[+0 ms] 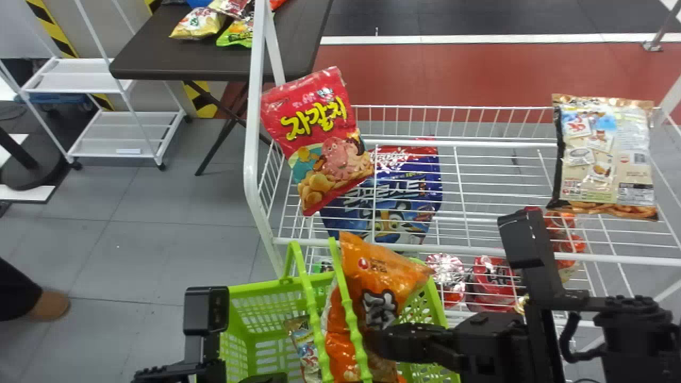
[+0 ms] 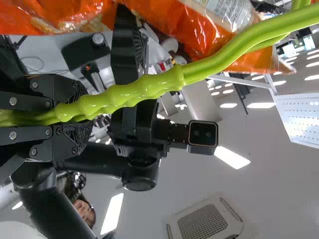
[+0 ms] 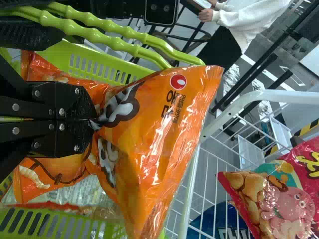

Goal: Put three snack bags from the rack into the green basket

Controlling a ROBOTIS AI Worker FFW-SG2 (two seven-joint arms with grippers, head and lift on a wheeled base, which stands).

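Orange snack bag [image 1: 391,276] low centre in the head view, nipped by the right gripper [image 1: 380,341] and partly above the rim of the green basket [image 1: 252,290]; left gripper [image 1: 266,378] at the bottom edge, rack [image 1: 495,143] centre to right with red bag [image 1: 319,143], blue bag [image 1: 404,197] and tan bag [image 1: 606,154]. Left wrist view: left gripper [image 2: 75,113], at left, is clamped on the green handles [image 2: 134,94], which run to upper right. Right wrist view: right gripper [image 3: 90,119], left of centre, pinches the orange bag's crumpled film, red bag at lower right.
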